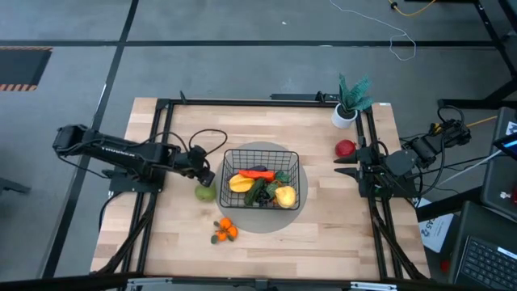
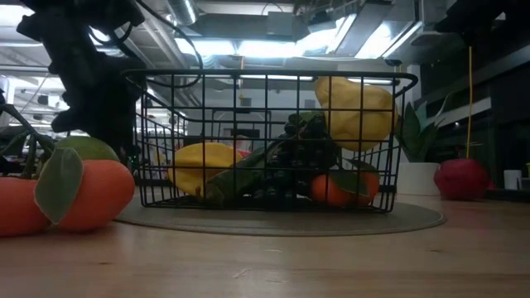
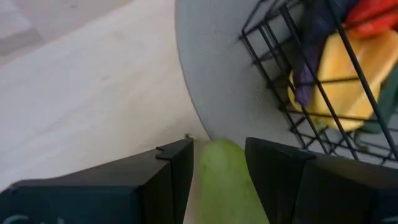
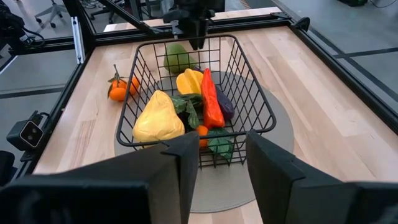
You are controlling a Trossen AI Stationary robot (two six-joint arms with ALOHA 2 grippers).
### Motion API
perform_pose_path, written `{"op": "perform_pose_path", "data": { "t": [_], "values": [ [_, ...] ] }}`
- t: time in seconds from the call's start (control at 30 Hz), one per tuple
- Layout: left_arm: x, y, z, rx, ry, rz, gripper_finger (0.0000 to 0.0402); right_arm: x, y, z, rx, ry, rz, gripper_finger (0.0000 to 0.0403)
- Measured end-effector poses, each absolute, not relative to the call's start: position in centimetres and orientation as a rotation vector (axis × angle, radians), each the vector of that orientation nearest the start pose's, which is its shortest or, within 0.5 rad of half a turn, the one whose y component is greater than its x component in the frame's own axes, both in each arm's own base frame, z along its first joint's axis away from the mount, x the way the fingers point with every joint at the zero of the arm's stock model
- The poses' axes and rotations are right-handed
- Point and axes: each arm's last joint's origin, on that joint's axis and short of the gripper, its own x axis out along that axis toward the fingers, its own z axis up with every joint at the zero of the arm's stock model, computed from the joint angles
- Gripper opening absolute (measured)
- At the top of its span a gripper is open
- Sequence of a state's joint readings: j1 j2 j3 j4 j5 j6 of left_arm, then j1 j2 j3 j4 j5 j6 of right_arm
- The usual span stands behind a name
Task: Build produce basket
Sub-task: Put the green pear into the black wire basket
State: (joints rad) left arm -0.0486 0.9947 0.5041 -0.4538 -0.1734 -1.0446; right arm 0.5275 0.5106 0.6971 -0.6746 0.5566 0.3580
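Note:
The black wire basket stands on a round grey mat in the middle of the table. It holds yellow pieces, a red-orange carrot, a dark eggplant and grapes. A green pear sits at the mat's left edge, below the fingers of my left gripper. Small oranges lie on the table toward its near edge, and a red apple lies at the right. Beside the apple my right gripper waits open, facing the basket. My left gripper is above the green pear, and the gap between its two fingers is empty. The fingers slant down from the table's left. The pear sits low at the mat's edge. It rests on the table.
A teal potted plant in a white pot stands at the far right corner. Black frame rails run along the table's left and right sides. Bare wood shows along the near edge.

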Motion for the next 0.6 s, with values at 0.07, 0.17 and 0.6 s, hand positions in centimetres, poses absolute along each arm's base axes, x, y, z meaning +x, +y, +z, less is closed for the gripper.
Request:
{"op": "perform_pose_path", "data": {
  "t": [0.07,0.17,0.6],
  "values": [
    [17.7,-0.7,18.4,-0.85,0.79,0.571,0.0133,9.5,3.8,29.4,0.101,0.406,-0.102,0.0124],
    [17.7,-1.3,18.4,-0.836,0.803,0.54,0.0133,9.5,3.8,29.4,0.101,0.406,-0.102,0.0124],
    [17.2,-4.1,18.4,-0.82,0.857,0.422,0.0133,9.5,3.8,29.4,0.101,0.406,-0.102,0.0124]
  ]
}}
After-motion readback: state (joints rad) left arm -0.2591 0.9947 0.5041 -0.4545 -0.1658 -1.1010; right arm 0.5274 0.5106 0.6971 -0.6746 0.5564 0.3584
